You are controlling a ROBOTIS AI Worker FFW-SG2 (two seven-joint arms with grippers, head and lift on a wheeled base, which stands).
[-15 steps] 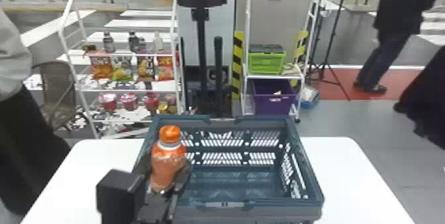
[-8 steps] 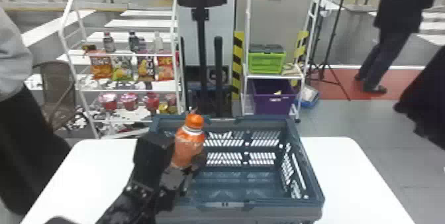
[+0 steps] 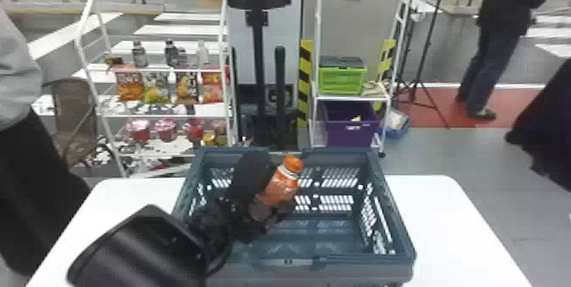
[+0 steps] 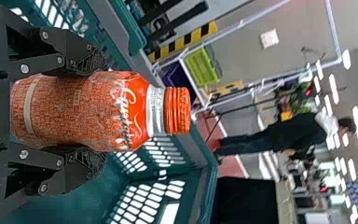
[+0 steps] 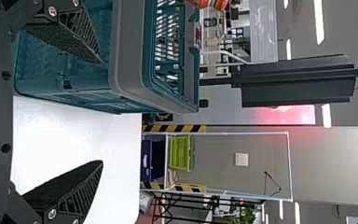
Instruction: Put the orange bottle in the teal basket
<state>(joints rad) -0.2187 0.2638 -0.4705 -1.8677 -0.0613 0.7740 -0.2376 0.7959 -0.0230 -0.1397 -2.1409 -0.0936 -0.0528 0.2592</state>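
My left gripper [image 3: 269, 214] is over the left half of the teal basket [image 3: 352, 260], shut on the orange bottle [image 3: 280, 184], which leans to the right with its cap up. In the left wrist view the two fingers of my left gripper [image 4: 86, 111] press on both sides of the orange bottle [image 4: 121, 112], its cap pointing away from the palm. The basket's wall [image 4: 200, 158] is behind it. My right gripper [image 5: 100, 112] stands open beside the teal basket [image 5: 130, 56], nothing between its fingers. A piece of the bottle [image 5: 214, 3] shows at that view's top edge.
The basket stands on a white table [image 3: 442, 222]. Beyond the table are a white rack [image 3: 165, 114] with snacks and bottles, a dark post [image 3: 258, 52], and a shelf with a green crate [image 3: 342, 80] and a purple bin [image 3: 350, 122].
The left arm has moved right and forward, carrying the bottle from the basket's left side to over its inside. The bottle has gone from upright to tilted.
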